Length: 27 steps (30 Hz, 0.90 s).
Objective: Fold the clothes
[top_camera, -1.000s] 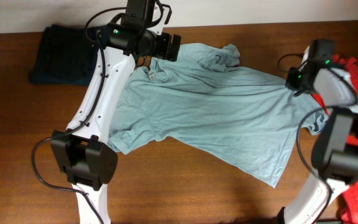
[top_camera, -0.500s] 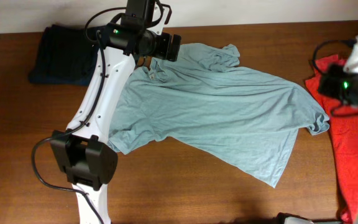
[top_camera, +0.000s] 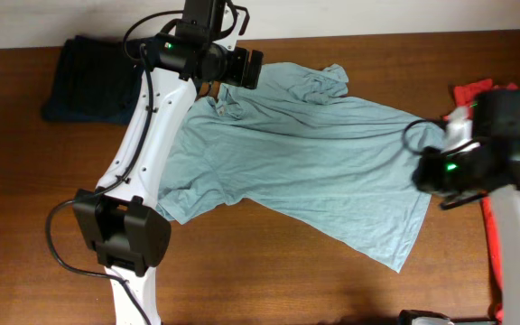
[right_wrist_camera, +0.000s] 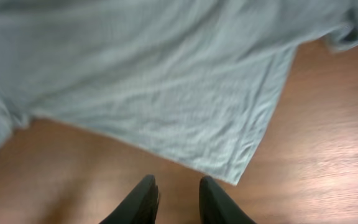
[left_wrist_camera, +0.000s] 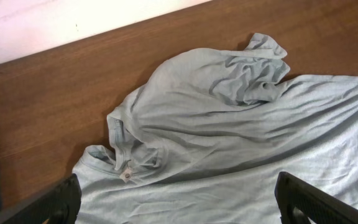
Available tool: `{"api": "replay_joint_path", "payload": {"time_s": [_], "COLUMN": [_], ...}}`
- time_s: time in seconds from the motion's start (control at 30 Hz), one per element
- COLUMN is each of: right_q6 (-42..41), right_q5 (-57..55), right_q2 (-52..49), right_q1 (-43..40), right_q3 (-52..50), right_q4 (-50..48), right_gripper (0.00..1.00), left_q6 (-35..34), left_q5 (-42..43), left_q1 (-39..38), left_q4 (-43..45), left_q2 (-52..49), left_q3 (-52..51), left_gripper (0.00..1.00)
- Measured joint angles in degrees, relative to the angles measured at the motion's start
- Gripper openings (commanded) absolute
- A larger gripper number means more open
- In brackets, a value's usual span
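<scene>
Right arm point(top_camera: 477, 167) has swung in from the bench's right edge and now hangs over the right side of the shirt point(top_camera: 314, 153), hiding the sleeve there. Left arm point(top_camera: 152, 135) and the shirt itself have not shifted.

The pale grey-blue shirt lies spread and wrinkled across the middle of the bench point(top_camera: 269, 271), with its collar point(left_wrist_camera: 120, 146) at the upper left and its hem running down to the lower right. One sleeve point(left_wrist_camera: 253, 68) is bunched at the far edge.

Left jaws stand wide apart and empty above the collar end, one on each side of the cloth in the wrist view. Right jaws are only a little apart with nothing between them. They sit over bare wood, and the hem corner lies just ahead of them, untouched. That view is blurred.

A red shirt point(top_camera: 470, 93) shows at the right edge, partly behind the right arm. A navy garment point(top_camera: 88, 77) lies at the far left corner, apart from the shirt. A pale wall point(top_camera: 61, 18) runs behind the dark brown bench.
</scene>
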<state>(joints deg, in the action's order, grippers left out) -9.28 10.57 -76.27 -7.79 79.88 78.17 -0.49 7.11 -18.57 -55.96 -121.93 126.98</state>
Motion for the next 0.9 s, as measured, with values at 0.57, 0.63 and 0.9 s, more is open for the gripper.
{"api": "replay_joint_path", "payload": {"time_s": [0.57,0.63,0.9], "right_q6": [-2.78,-2.78,-6.91], "right_q5": [0.28,-0.11,-6.12], "right_q2": [-0.48,-0.50,-0.50], "right_q1": [15.39,16.22,16.74], "right_q3": [-24.92,-26.47,-35.36], "right_q4": [-21.00,-23.26,-29.57], "right_gripper": [0.27,0.27,0.22], "left_q6": [-0.02,0.00,0.00], "left_q5": [0.00,0.00,0.00], "left_q1": [0.00,0.00,0.00], "left_q4": [-0.04,-0.02,-0.02], "left_q2": [0.00,0.00,0.00], "left_q3": [0.00,0.00,0.00], "left_gripper": [0.99,0.99,0.99]}}
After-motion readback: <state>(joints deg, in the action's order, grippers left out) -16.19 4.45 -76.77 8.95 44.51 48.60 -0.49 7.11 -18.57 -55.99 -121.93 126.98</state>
